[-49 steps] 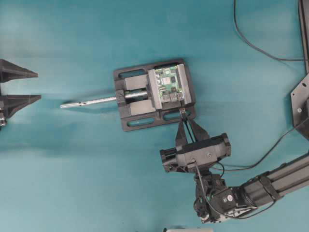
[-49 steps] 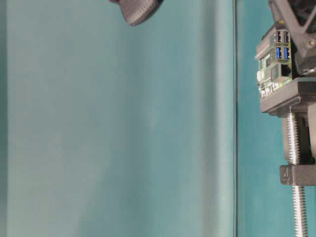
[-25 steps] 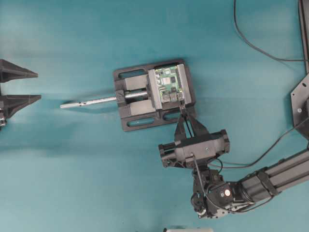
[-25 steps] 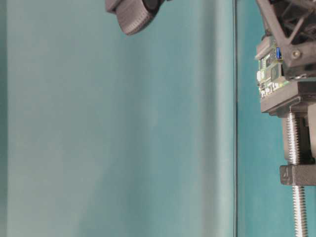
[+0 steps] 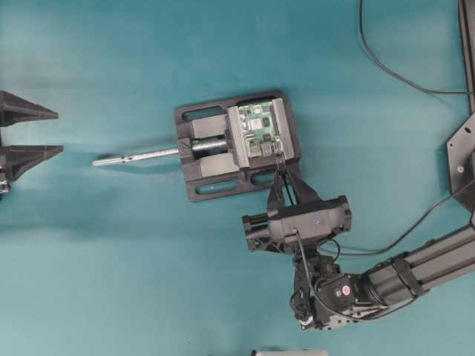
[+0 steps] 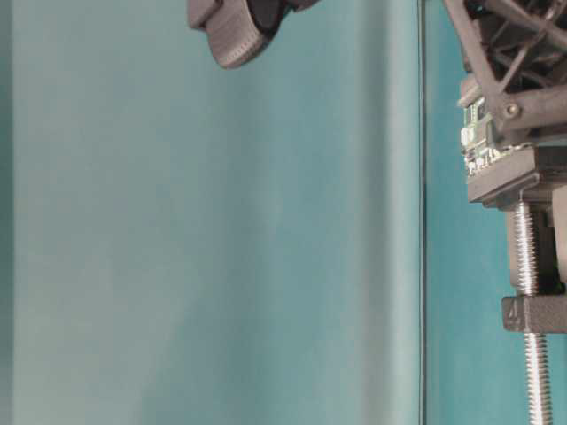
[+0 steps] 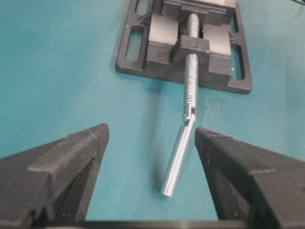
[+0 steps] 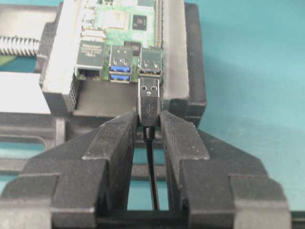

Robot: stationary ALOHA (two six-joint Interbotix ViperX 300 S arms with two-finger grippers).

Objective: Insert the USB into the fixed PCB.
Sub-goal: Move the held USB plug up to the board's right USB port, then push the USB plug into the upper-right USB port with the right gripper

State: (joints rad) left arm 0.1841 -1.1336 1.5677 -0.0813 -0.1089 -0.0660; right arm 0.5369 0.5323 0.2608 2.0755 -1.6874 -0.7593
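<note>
The green fixed PCB [image 5: 261,127] is clamped in a black vise [image 5: 215,185]. In the right wrist view the PCB [image 8: 125,21] shows blue ports and, to their right, a silver port [image 8: 151,61]. My right gripper [image 8: 148,119] is shut on the USB [image 8: 149,98], whose thin black cable runs back between the fingers. The plug's silvery tip stands at the mouth of that silver port, lined up with it; I cannot tell whether it has entered. From overhead the right gripper [image 5: 280,172] sits at the vise's near edge. My left gripper [image 5: 59,132] is open at the far left, holding nothing.
The vise's silver screw rod [image 5: 137,156] points left toward the left gripper, and its handle [image 7: 178,157] lies between the open left fingers' line. A black cable [image 5: 386,67] loops at the top right. A dark frame [image 5: 464,156] stands on the right edge.
The right gripper has carried the USB toward the PCB, closing the gap to the ports; at table level it now covers the blue ports. The left arm has not moved.
</note>
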